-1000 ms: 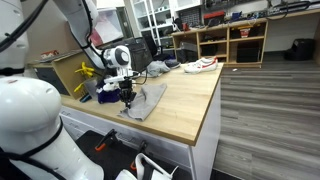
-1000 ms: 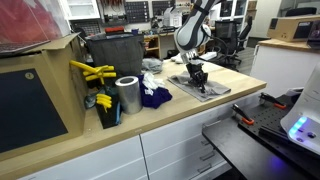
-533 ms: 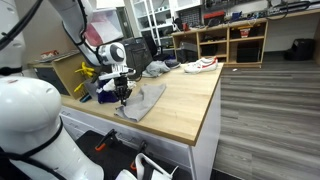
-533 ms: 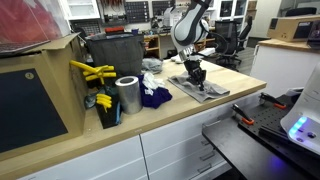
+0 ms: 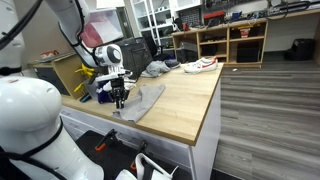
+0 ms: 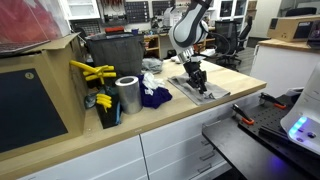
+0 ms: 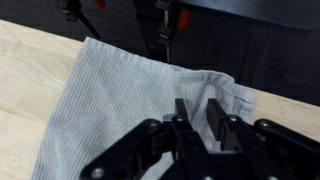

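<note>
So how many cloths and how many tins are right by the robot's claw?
Cloths: 2, a flat grey woven towel and a crumpled dark-blue cloth.
Tins: 1, a shiny silver metal cylinder.
Total: 3.

Grey cloth [image 7: 120, 100] is showing a fine ribbed weave, matt and soft, creasing at its hem. Tabletop [image 5: 185, 100] is reading as pale wood, smooth, with a low sheen. Fingers [image 7: 215, 118] are looking like matt black plastic. Cylinder [image 6: 127, 96] is gleaming as shiny metal; dark blue cloth [image 6: 155, 97] is looking fuzzy.
</note>
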